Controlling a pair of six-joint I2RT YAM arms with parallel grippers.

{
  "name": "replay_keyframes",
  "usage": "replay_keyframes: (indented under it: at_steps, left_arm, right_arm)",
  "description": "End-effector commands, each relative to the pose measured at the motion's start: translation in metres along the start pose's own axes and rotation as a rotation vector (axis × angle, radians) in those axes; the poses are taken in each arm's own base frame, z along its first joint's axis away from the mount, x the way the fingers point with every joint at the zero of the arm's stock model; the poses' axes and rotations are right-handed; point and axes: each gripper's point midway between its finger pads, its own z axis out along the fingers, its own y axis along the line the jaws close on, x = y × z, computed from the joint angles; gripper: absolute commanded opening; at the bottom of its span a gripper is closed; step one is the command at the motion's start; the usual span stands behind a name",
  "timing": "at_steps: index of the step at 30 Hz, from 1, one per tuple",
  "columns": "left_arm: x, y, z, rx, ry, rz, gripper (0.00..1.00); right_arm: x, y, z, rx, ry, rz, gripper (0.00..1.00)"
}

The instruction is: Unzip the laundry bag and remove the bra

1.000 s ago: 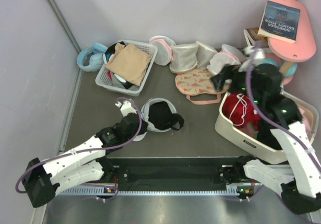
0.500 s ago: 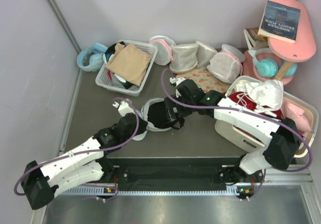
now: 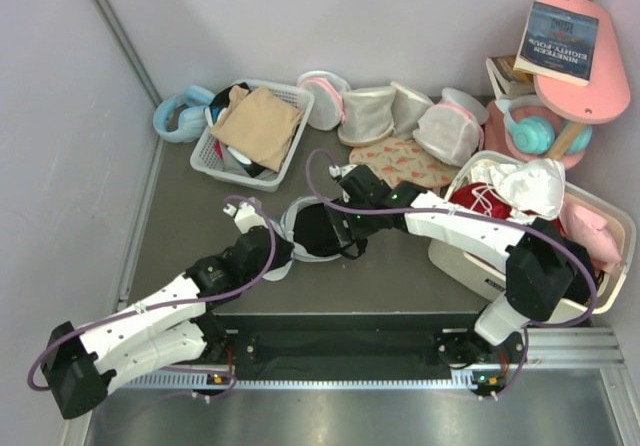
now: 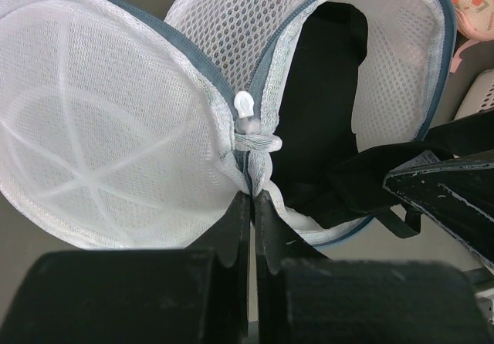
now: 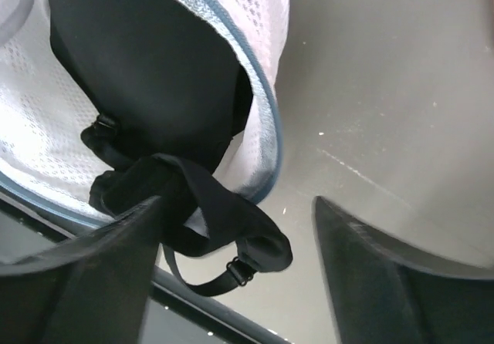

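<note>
The round white mesh laundry bag (image 3: 296, 228) lies open mid-table, its lid (image 4: 100, 151) flipped to the left. The black bra (image 3: 320, 228) sits inside it, with one end and a strap spilling over the bag's rim (image 5: 266, 128). My left gripper (image 3: 274, 252) is shut on the bag's rim beside the zipper pull (image 4: 245, 105); in the left wrist view the gripper (image 4: 253, 196) pinches the mesh. My right gripper (image 3: 352, 232) is open. In the right wrist view the gripper (image 5: 238, 205) straddles the spilled end of the bra (image 5: 224, 220), with the left finger against the fabric.
A white slatted basket (image 3: 216, 156) with tan cloth stands at the back left, beside blue headphones (image 3: 180, 111). Pink-trimmed mesh bags (image 3: 390, 111) and a floral cloth (image 3: 400, 161) lie behind. A white bin (image 3: 480, 266) holding a red garment is at the right.
My right arm swung from the bin at the right over to the bag and now has its open fingers around the bra's spilled end. The left gripper kept its hold on the rim.
</note>
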Motion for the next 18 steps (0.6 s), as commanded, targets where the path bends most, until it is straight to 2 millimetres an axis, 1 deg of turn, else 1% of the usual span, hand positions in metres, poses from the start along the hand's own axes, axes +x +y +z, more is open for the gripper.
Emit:
replay_keyframes:
  at_steps: [1, 3, 4, 6, 7, 8, 9, 10, 11, 12, 13, 15, 16, 18]
  left_arm:
    - [-0.006, -0.002, 0.000, 0.007, -0.026, -0.014, 0.00]
    - [-0.006, -0.002, 0.000, 0.008, -0.027, -0.013, 0.00]
    - [-0.005, -0.002, 0.000, 0.006, -0.025, -0.012, 0.00]
    - [-0.005, -0.002, 0.000, 0.008, -0.025, -0.012, 0.00]
    - [-0.005, -0.002, 0.001, 0.006, -0.022, -0.011, 0.00]
    - [-0.005, -0.002, 0.000, 0.010, -0.024, -0.011, 0.00]
    - [-0.005, -0.002, 0.001, 0.006, -0.022, -0.010, 0.00]
    - [-0.006, -0.002, 0.000, 0.009, -0.025, -0.011, 0.00]
    - [-0.005, -0.001, 0.001, 0.004, -0.024, -0.007, 0.00]
    - [-0.006, -0.002, 0.001, 0.006, -0.025, -0.008, 0.00]
    - [-0.006, -0.001, 0.000, 0.005, -0.026, -0.006, 0.00]
    - [-0.006, -0.001, 0.000, 0.003, -0.025, -0.004, 0.00]
    - [-0.006, -0.001, 0.001, 0.001, -0.026, -0.002, 0.00]
    - [-0.005, 0.000, 0.001, -0.002, -0.023, 0.003, 0.00]
  right_arm:
    - [-0.025, 0.018, -0.010, -0.066, -0.065, -0.003, 0.63]
    - [-0.027, 0.017, -0.013, -0.063, -0.069, 0.000, 0.52]
    - [-0.026, 0.017, -0.013, -0.062, -0.064, -0.003, 0.39]
    - [-0.030, 0.017, -0.017, -0.058, -0.067, 0.002, 0.24]
    - [-0.029, 0.014, -0.018, -0.046, -0.054, 0.004, 0.17]
    - [-0.029, 0.012, -0.019, -0.033, -0.050, 0.002, 0.14]
    - [-0.035, 0.014, -0.024, -0.034, -0.063, 0.002, 0.11]
    - [-0.033, 0.011, -0.027, -0.024, -0.052, -0.001, 0.06]
    - [-0.036, 0.011, -0.031, -0.021, -0.061, -0.003, 0.00]
    - [-0.040, 0.012, -0.035, -0.022, -0.070, -0.003, 0.00]
    - [-0.039, 0.011, -0.038, -0.019, -0.065, -0.003, 0.00]
    - [-0.047, 0.011, -0.048, -0.020, -0.090, -0.001, 0.00]
    - [-0.046, 0.009, -0.051, -0.012, -0.085, -0.001, 0.00]
    - [-0.055, 0.010, -0.063, -0.011, -0.113, 0.000, 0.00]
